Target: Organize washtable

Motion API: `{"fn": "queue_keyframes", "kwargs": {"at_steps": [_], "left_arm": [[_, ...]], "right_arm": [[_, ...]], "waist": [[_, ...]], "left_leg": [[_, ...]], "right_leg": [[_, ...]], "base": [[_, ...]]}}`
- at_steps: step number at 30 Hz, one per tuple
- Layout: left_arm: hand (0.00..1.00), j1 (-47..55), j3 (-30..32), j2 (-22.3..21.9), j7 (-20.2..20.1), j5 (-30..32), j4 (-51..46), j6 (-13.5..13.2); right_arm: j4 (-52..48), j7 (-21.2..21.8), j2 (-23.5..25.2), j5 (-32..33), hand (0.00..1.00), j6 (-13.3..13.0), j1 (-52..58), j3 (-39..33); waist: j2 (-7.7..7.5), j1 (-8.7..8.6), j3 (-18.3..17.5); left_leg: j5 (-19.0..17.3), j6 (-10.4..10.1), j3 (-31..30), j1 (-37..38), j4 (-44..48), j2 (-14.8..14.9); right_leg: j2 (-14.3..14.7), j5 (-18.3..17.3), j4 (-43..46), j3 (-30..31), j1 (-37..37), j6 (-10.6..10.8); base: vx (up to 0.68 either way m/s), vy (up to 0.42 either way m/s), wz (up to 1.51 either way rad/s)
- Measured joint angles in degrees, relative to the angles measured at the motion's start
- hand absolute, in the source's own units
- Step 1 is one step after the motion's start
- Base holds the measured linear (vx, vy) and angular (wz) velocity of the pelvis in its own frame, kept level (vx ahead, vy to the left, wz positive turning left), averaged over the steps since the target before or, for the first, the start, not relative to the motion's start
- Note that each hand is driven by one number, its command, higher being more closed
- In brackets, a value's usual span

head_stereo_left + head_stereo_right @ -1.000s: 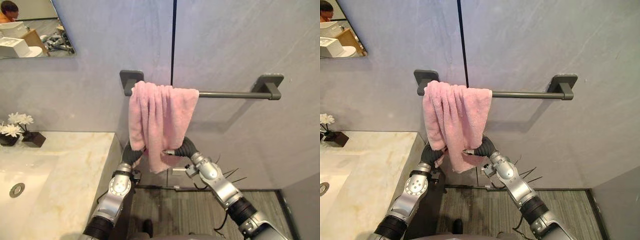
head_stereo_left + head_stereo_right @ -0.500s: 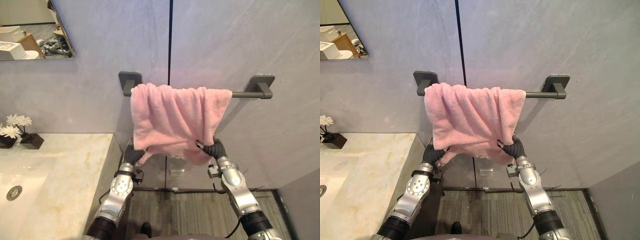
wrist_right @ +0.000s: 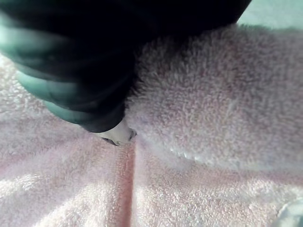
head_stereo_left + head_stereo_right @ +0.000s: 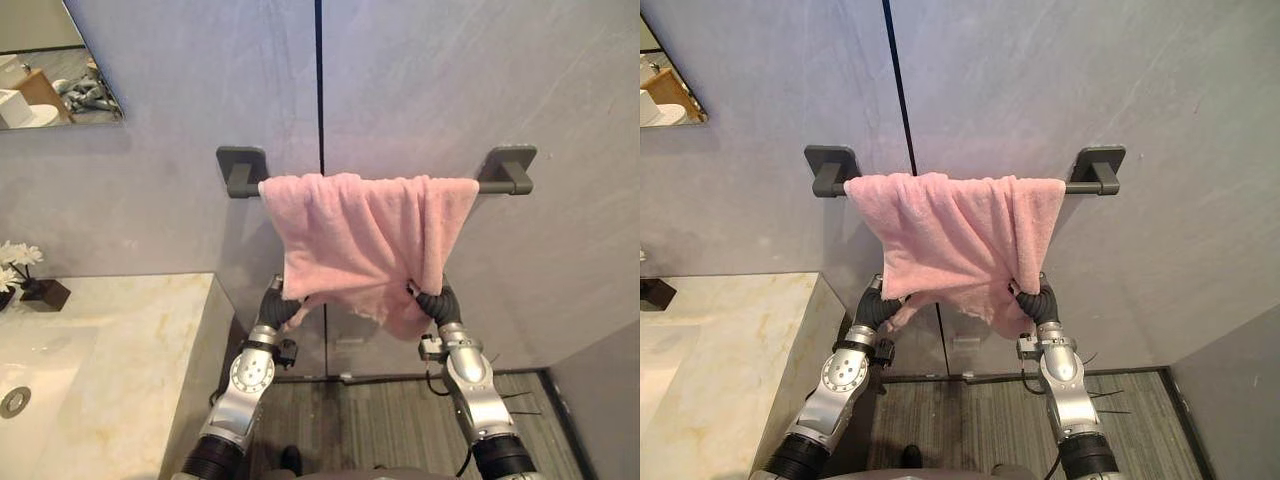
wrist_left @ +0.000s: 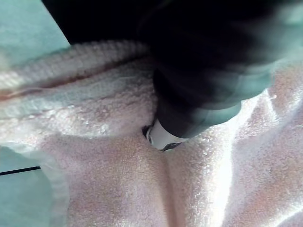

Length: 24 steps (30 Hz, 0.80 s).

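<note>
Pink towel (image 4: 365,235) hangs over the dark grey towel bar (image 4: 1080,186) on the grey wall, spread across most of the bar, with a short bare stretch by the bar's right bracket. The cloth is bunched in folds and its lower edge is uneven, lowest at the right corner. Left hand (image 4: 280,304) is raised to the towel's lower left edge, its dark ribbed cover touching the cloth. Right hand (image 4: 432,300) is at the lower right corner, likewise buried in the pile. Both wrist views show terry cloth pressed against each hand; whether either hand grasps the towel cannot be told. Marble counter (image 4: 130,340) lies to the left, below the bar, with white flowers (image 4: 15,262) at its back edge.
</note>
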Motion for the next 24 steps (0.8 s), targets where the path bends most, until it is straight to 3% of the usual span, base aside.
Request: {"fn": "queue_keyframes", "kwargs": {"at_steps": [5, 14, 15, 16, 24], "left_arm": [[1.0, 0.2, 0.3, -0.6, 0.0, -0.1, 4.7, 0.1], [1.0, 1.0, 3.5, -2.6, -1.0, -0.2, 9.3, -0.1], [1.0, 0.9, 3.7, -2.7, -1.0, -0.2, 9.4, -0.1], [0.0, 0.9, 4.1, -2.8, -1.0, -0.2, 9.6, -0.1], [0.0, 2.0, 6.4, -3.3, -0.9, -2.3, 11.1, 0.0]], "right_arm": [[3.9, 0.1, 2.2, 0.5, 1.0, -0.4, -2.1, -0.9], [10.2, 0.6, 4.3, 0.5, 1.0, -1.3, -5.3, -0.9], [10.6, 0.6, 4.4, 0.4, 0.0, -1.3, -5.6, -0.9], [11.3, 0.6, 4.4, 0.4, 0.0, -1.3, -6.0, -1.0], [14.1, 0.4, 4.4, 0.3, 0.0, -1.1, -5.0, -3.9]], "waist": [[0.56, -0.83, 0.4], [0.89, -0.79, 0.6], [0.88, -0.79, 0.6], [0.86, -0.8, 0.6], [0.63, -0.8, 0.7]], "left_leg": [[-0.5, -0.2, 0.2, 1.1, 0.0, 0.1], [-0.9, -0.6, 0.3, 1.4, -0.1, 0.2], [-0.9, -0.6, 0.3, 1.5, -0.1, 0.2], [-0.9, -0.5, 0.3, 1.6, -0.1, 0.2], [-1.6, -0.5, 0.2, 2.0, -0.1, 0.1]], "right_leg": [[0.1, 0.2, -0.7, 0.3, 1.3, -0.1], [0.3, 0.2, -1.2, 0.3, 1.8, -0.2], [0.3, 0.2, -1.2, 0.2, 1.9, -0.2], [0.2, 0.2, -1.2, 0.2, 2.0, -0.2], [0.2, -0.1, -2.0, 0.0, 2.9, 0.2]], "base": [[0.0, -0.009, -0.03], [0.0, 0.0, 0.0], [0.0, 0.0, 0.0], [0.0, 0.0, 0.0], [0.0, 0.0, 0.0]]}}
